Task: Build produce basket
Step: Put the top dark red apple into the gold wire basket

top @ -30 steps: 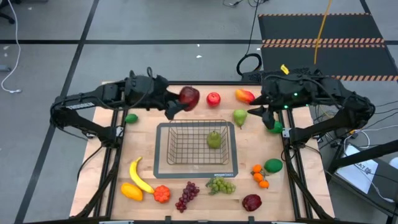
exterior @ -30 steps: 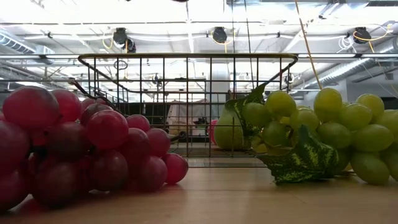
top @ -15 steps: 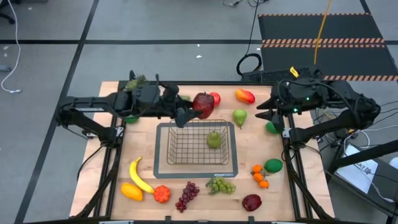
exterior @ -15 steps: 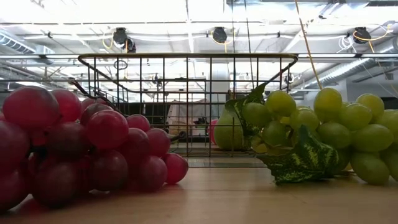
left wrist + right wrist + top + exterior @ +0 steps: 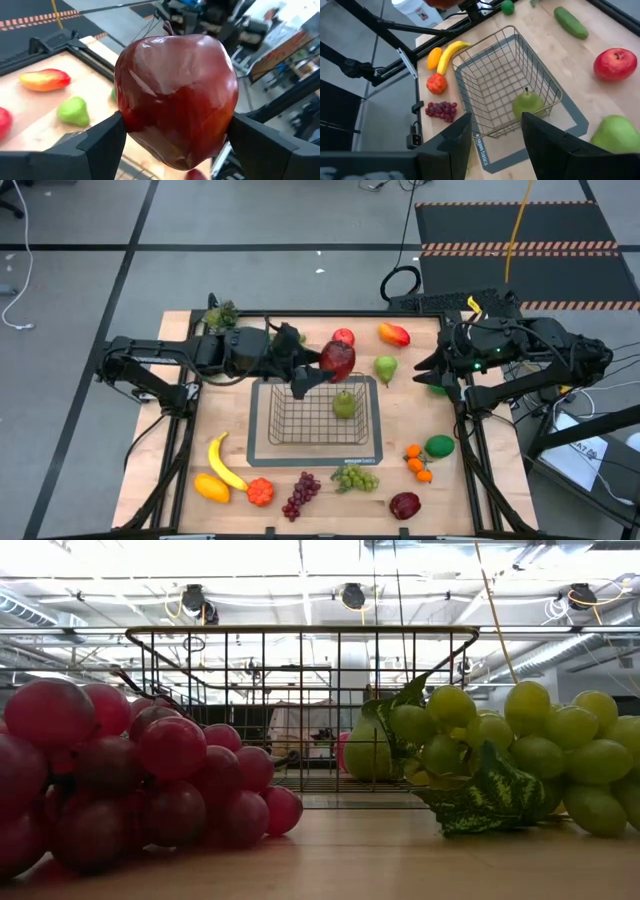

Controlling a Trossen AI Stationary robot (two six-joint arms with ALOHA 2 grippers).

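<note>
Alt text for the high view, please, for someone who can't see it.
Seen from above, the left gripper holds a dark red apple over the far edge of the wire basket, which contains one green pear. The right gripper waits empty at the table's right side, with other produce scattered around.

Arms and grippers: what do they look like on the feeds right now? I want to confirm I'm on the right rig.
Both arms are dark, near black, built of slim jointed links. The left gripper has two flat, matte black wedge-shaped fingers. The right gripper has the same dark fingers, and small green lights glow on its wrist housing. Thin dark cables loop along both arms. No legible markings.
</note>
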